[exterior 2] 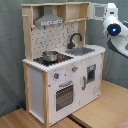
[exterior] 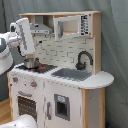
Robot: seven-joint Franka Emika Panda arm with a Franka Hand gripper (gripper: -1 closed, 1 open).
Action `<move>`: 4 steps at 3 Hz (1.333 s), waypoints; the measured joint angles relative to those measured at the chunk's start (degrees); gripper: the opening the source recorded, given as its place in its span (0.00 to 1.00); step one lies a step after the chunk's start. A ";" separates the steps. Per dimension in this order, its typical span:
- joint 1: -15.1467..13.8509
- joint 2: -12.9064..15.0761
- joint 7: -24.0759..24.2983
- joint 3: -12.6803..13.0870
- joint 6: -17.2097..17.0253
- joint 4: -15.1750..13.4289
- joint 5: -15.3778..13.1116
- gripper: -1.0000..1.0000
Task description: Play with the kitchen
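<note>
Toy kitchen (exterior: 60,85) stands on wood floor (exterior 2: 100,112) w/ grey curtain behind — small metal pot (exterior 2: 50,55) on stovetop. Arm over stove side; gripper (exterior: 31,56) state: open.

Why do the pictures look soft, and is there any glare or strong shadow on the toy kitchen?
In the first exterior view everything is soft, and the kitchen shows even light with no glare; the robot arm near the camera looks washed out. In the second exterior view the light is also flat, with mild shade under the hood and a bright blue light on the arm.
</note>
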 joint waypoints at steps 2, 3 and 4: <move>1.73 -0.19 -0.33 8.27 -1.02 9.68 0.02 1.00; 1.56 -0.20 -1.87 12.62 -0.95 13.29 0.00 1.00; 2.58 -0.35 -2.38 18.56 -0.86 14.95 -0.03 1.00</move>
